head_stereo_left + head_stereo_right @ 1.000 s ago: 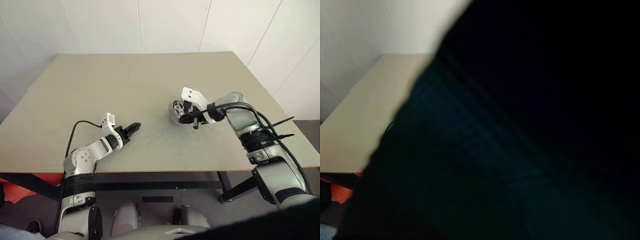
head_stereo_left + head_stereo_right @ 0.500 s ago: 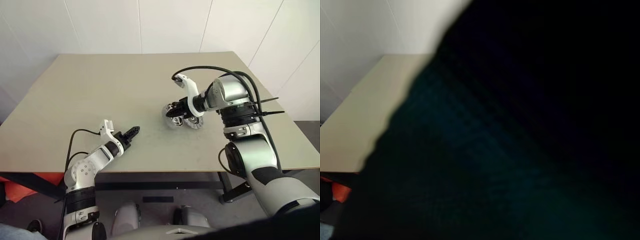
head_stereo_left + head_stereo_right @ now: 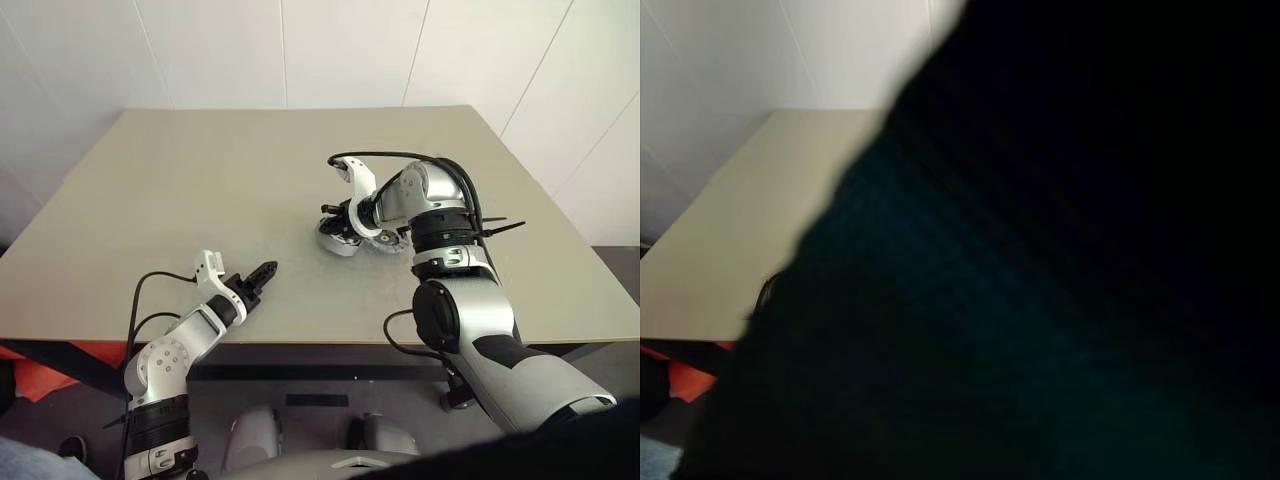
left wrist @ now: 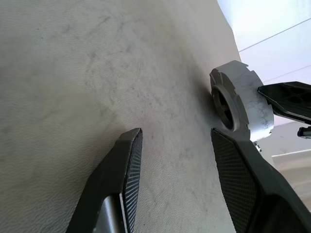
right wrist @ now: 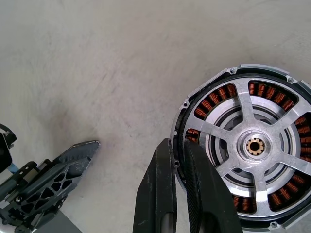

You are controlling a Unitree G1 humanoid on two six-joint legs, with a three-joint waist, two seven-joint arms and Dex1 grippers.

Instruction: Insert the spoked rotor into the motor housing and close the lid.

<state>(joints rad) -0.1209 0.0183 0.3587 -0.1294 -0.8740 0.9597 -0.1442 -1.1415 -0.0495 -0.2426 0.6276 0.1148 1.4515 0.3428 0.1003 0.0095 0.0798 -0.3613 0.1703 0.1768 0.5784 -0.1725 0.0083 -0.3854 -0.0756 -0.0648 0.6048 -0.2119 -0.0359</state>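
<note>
Because the spoked rotor (image 5: 254, 145) already sits inside the motor housing (image 5: 194, 104), copper windings showing between its spokes, the right gripper (image 5: 177, 160) holds the housing by its rim. That assembly is tilted up off the table (image 3: 180, 180), right of centre. Compared with a second ago, the right wrist has rolled over; the left gripper (image 3: 262, 273), spread and empty, has drawn back.

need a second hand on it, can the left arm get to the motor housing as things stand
Probably yes. The table between the left gripper and the motor housing is bare and its fingers stand apart, but the right gripper holds the housing by its rim.
</note>
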